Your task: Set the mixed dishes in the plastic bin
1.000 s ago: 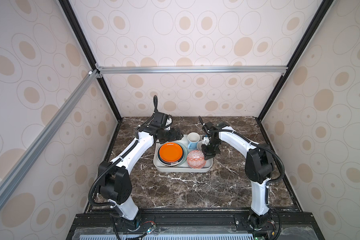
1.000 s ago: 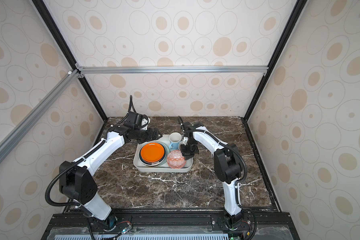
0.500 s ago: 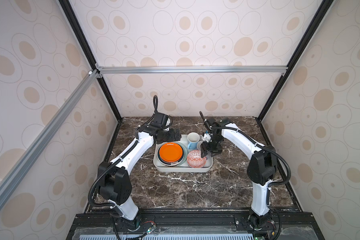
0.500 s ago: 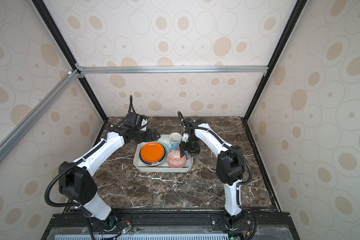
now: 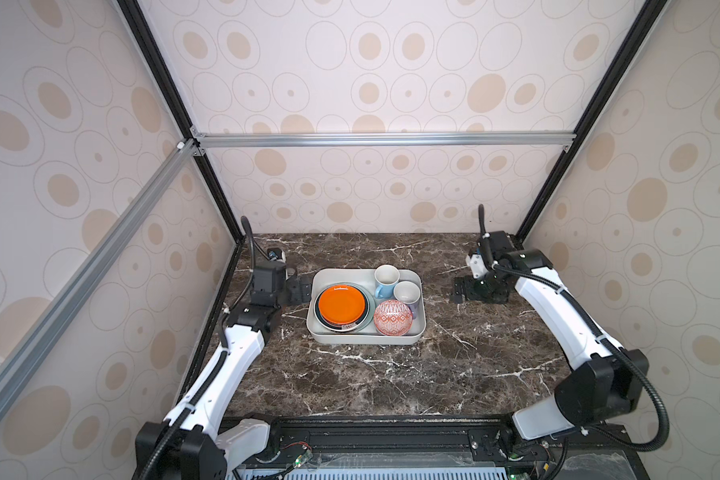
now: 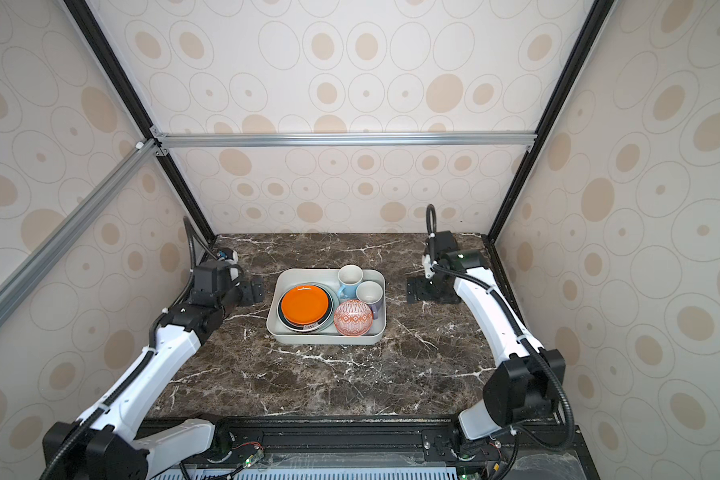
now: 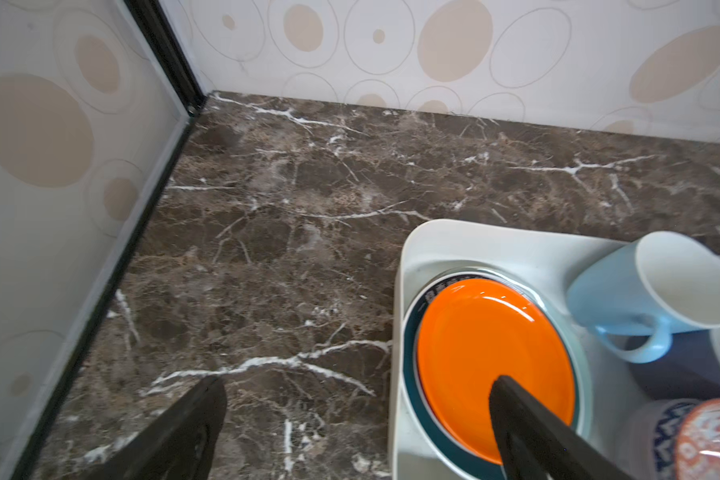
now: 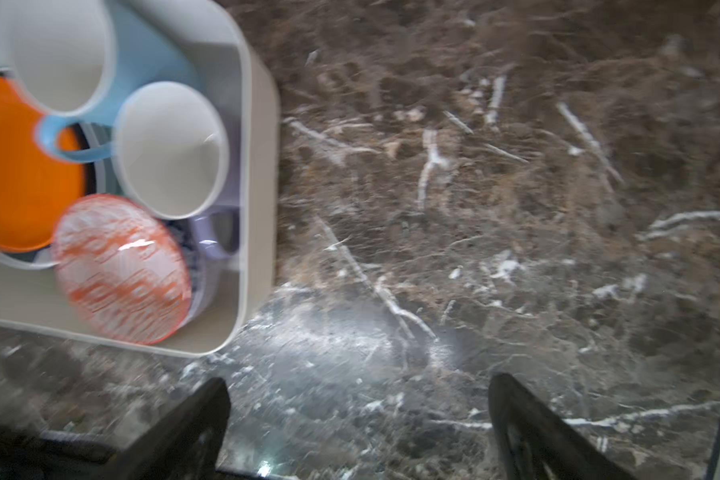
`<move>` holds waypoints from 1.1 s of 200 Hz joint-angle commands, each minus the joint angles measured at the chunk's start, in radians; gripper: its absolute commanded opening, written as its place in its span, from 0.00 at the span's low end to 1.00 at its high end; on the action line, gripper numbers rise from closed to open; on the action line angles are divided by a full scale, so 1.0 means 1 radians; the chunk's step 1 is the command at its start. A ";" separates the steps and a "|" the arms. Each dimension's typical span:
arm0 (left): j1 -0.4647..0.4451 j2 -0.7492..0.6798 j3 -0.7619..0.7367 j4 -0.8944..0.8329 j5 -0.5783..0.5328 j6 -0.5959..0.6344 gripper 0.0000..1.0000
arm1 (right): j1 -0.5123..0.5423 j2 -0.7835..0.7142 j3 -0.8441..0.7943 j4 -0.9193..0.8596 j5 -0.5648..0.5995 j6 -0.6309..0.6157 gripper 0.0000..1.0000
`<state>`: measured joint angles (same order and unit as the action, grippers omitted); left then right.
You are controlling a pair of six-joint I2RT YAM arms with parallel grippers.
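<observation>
While the left gripper [image 5: 299,289], just beside the bin [image 5: 366,337], and the right gripper [image 5: 463,289], well apart from it, both gape empty, the bin holds stacked plates [image 5: 342,306], blue mug [image 5: 385,277], lavender mug [image 5: 406,293] and overturned bowl [image 5: 393,318].

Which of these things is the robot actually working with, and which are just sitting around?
Part of the job: plastic bin; stack of plates, orange on top; blue mug; lavender mug; orange-patterned bowl.
Just surroundings: marble tabletop; patterned walls; metal frame bar.
</observation>
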<state>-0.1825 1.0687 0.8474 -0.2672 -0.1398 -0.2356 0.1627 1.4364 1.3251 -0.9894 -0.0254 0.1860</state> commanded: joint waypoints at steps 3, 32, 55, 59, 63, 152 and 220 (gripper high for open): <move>0.017 -0.098 -0.148 0.268 -0.115 0.124 0.99 | -0.084 -0.142 -0.191 0.248 0.102 -0.021 1.00; 0.058 -0.156 -0.296 0.418 -0.133 0.104 1.00 | -0.183 -0.292 -0.410 0.464 0.162 -0.053 1.00; 0.113 -0.131 -0.366 0.495 -0.119 0.108 0.99 | -0.199 -0.359 -0.561 0.632 0.133 -0.084 1.00; 0.122 -0.127 -0.379 0.514 -0.106 0.115 0.99 | -0.200 -0.366 -0.584 0.660 0.127 -0.079 1.00; 0.130 -0.120 -0.390 0.531 -0.095 0.122 0.99 | -0.201 -0.373 -0.607 0.687 0.124 -0.073 1.00; 0.181 0.150 -0.650 1.246 0.058 0.161 0.99 | -0.207 -0.392 -0.903 1.189 0.169 -0.083 1.00; 0.187 0.498 -0.597 1.568 0.130 0.207 0.99 | -0.211 -0.096 -0.847 1.390 0.149 -0.087 1.00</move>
<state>-0.0071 1.4796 0.2382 1.0683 -0.0460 -0.0776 -0.0406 1.2980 0.4335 0.2775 0.1314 0.1211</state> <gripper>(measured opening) 0.988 0.996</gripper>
